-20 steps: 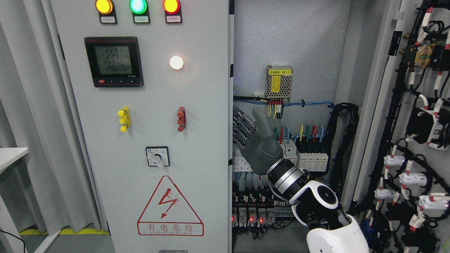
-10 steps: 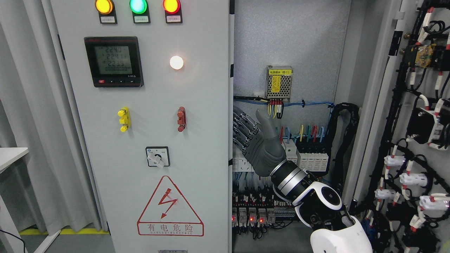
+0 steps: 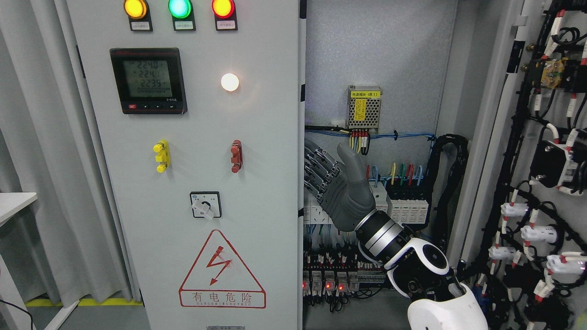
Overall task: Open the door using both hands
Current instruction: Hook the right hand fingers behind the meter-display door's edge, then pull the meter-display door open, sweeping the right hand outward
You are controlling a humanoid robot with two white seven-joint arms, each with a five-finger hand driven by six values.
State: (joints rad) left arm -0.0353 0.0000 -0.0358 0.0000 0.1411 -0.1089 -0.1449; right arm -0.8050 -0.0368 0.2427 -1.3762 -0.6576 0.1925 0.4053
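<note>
The left cabinet door (image 3: 257, 137) is a grey panel with three lamps, a meter and a warning triangle, and it stands nearly flush. The right door (image 3: 506, 151) is swung wide open at the right, showing its wired inner side. My right hand (image 3: 326, 165) reaches up from the lower right inside the opening. Its dark fingers (image 3: 316, 170) are stretched out just beside the left door's free edge (image 3: 301, 183), and the thumb (image 3: 351, 160) points up. The hand holds nothing. Whether the fingertips touch the edge is hidden. No left arm shows.
Inside the cabinet are a small power supply (image 3: 363, 107), a row of breakers (image 3: 406, 204) and relays (image 3: 328, 279) behind my forearm. A grey curtain (image 3: 41, 160) and a white table corner (image 3: 13, 201) are at the left.
My right hand and forearm have drifted slightly to the right and down, away from the left door's edge. The doors look unchanged.
</note>
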